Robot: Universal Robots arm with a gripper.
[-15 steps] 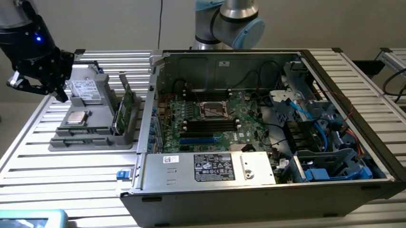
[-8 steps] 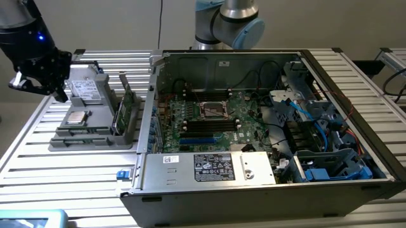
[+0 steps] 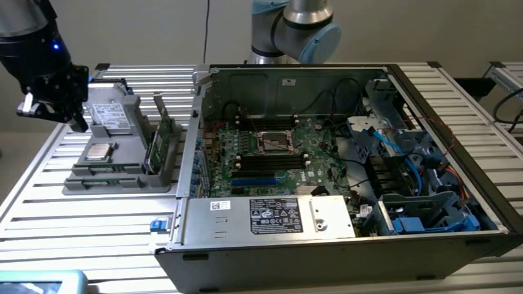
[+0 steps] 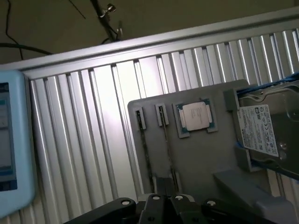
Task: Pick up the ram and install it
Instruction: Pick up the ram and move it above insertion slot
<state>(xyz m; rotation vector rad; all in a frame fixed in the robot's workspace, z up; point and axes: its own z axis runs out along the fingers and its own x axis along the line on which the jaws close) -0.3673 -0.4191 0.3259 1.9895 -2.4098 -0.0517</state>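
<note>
Two long green circuit-board sticks [image 3: 155, 147] [image 3: 166, 122] stand on edge in the slots of a grey holder [image 3: 122, 174] on the exterior view's left; I cannot tell which is the ram. In the wrist view they appear edge-on as thin dark lines [image 4: 145, 149] [image 4: 167, 144]. My black gripper [image 3: 61, 116] hangs shut and empty above the holder's far end, beside the hard drive. The motherboard [image 3: 282, 153] lies inside the open computer case [image 3: 270, 223], with black memory slots [image 3: 270, 160] beside the processor socket.
The holder also carries a hard drive [image 3: 106, 116] [image 4: 261, 130] and a processor chip [image 3: 98, 152] [image 4: 196, 116]. Blue cables and drive cages [image 3: 417, 208] crowd the case's right side. A pale blue device [image 4: 11, 149] rests on the slatted metal table [image 3: 90, 214].
</note>
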